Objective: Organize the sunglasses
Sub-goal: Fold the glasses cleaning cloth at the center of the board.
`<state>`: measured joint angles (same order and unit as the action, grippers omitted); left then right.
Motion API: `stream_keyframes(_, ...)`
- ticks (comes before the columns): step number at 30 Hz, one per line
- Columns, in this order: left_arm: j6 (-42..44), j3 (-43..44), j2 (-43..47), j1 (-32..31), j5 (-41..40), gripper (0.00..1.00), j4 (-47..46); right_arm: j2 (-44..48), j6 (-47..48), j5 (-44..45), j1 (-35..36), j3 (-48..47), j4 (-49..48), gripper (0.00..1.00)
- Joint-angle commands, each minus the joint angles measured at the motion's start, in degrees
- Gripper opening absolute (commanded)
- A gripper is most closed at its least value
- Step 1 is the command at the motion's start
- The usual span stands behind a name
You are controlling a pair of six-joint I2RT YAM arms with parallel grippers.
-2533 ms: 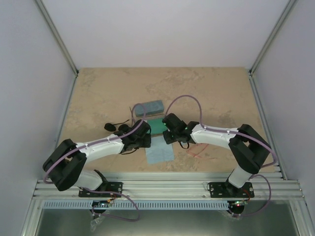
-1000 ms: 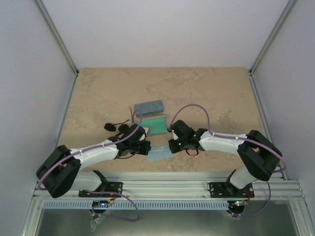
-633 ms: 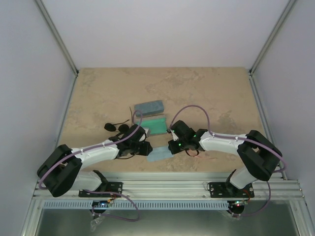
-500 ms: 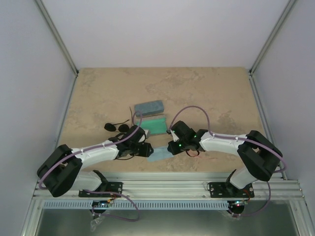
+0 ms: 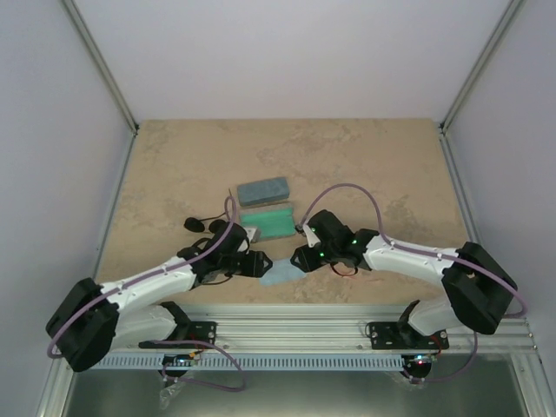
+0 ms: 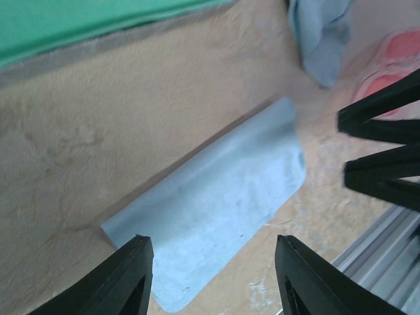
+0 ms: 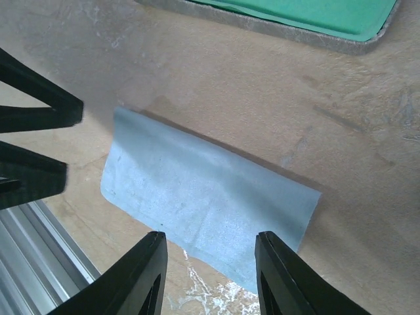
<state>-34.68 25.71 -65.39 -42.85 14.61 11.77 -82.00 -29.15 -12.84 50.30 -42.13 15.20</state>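
The black-lensed sunglasses (image 5: 203,224) lie on the table behind my left arm. The red-framed pair (image 6: 398,51) shows at the right edge of the left wrist view, mostly hidden under my right arm in the top view. A folded light blue cloth (image 5: 280,274) lies flat between both grippers. My left gripper (image 5: 253,264) (image 6: 213,279) hangs open just over its one end, nothing between the fingers. My right gripper (image 5: 300,259) (image 7: 210,275) stands open over the other end, also empty.
An open case with green lining (image 5: 268,221) lies just behind the cloth, and a shut blue-grey case (image 5: 263,188) behind that. A second, crumpled light blue cloth (image 6: 321,33) lies near the red pair. The metal rail (image 5: 295,326) runs along the near edge.
Both grippers were shut on the cloth's ends a second ago and have opened. The folded cloth now lies free on the table, and both arms have eased back slightly.
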Motion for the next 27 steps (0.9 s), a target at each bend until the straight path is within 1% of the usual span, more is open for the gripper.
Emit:
stream_keyframes(1, -1.5, -1.3, 4.2, 0.0, -0.9, 0.54, -1.3, -0.4, 0.5, 0.6, -0.1, -1.1, -0.3, 0.39)
stream_keyframes(4, -1.6, -1.1, 2.7, 0.0, 1.0, 0.50, -4.1, -3.5, 0.2, 0.4, -0.1, -3.0, -1.0, 0.37)
stream_keyframes(7, -1.5, -0.5, -1.1, 0.0, 3.5, 0.39, -5.9, -6.4, 0.1, -0.2, 0.5, -4.5, -2.1, 0.35)
stream_keyframes(10, -1.4, -0.8, -4.6, 0.0, 6.1, 0.32, -7.5, -9.3, -0.2, -1.0, 1.2, -5.5, -2.8, 0.33)
stream_keyframes(13, -1.7, -1.2, -6.9, 0.0, 6.3, 0.31, -8.0, -11.3, -0.5, -0.8, 1.6, -5.8, -3.0, 0.32)
stream_keyframes(16, -2.2, -1.0, -8.5, 0.0, 4.2, 0.31, -6.5, -12.5, -1.0, 0.5, 1.6, -5.5, -2.8, 0.32)
stream_keyframes(18, -2.9, -0.6, -9.7, 0.0, 1.6, 0.31, -3.2, -13.7, -1.1, 3.4, 1.6, -5.5, -0.6, 0.32)
stream_keyframes(20, -3.5, -0.2, -11.1, 0.0, -1.9, 0.32, 1.2, -14.3, -1.3, 8.6, 1.6, -5.2, 2.4, 0.33)
stream_keyframes(22, -3.8, -0.7, -11.8, 0.0, -4.3, 0.31, 3.7, -14.1, -2.2, 14.2, 1.6, -5.0, 5.3, 0.33)
stream_keyframes(25, -5.1, -0.5, -12.0, -0.4, -6.0, 0.31, 5.4, -13.2, -5.6, 22.8, 1.8, -6.3, 11.5, 0.34)
stream_keyframes(27, -4.8, 1.4, -11.7, -0.7, -6.5, 0.31, 7.6, -12.4, -7.2, 28.9, 2.7, -8.5, 16.4, 0.34)
